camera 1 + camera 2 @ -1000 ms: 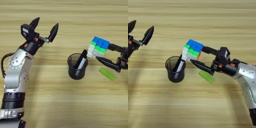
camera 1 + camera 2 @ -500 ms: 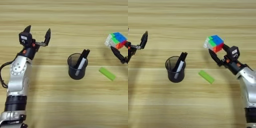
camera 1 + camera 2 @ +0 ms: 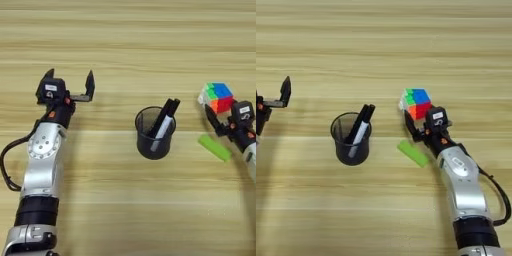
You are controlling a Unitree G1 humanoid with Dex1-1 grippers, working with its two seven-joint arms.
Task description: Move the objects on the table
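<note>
The right gripper [image 3: 415, 120] grips the puzzle cube [image 3: 415, 103] beside a green block [image 3: 413, 153]. The left gripper [image 3: 70, 84] hangs open over the counter [image 3: 128, 45]. The marker [image 3: 162, 125] stands in the mesh cup [image 3: 154, 135].

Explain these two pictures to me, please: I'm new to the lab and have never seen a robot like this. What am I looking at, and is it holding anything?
Both pictures come from one stereo camera on a humanoid robot's head, looking down on a light wooden plank table; they show the same scene, slightly offset. The silver arms belong to the robot. Its left gripper, at picture left, has two black fingers spread open and holds nothing. Its right gripper is shut on a small multicoloured puzzle cube. In the middle stands a black mesh pen cup with a slim white marker with a black cap leaning inside it. A flat lime-green rectangular block lies on the table beside the right arm.
</note>
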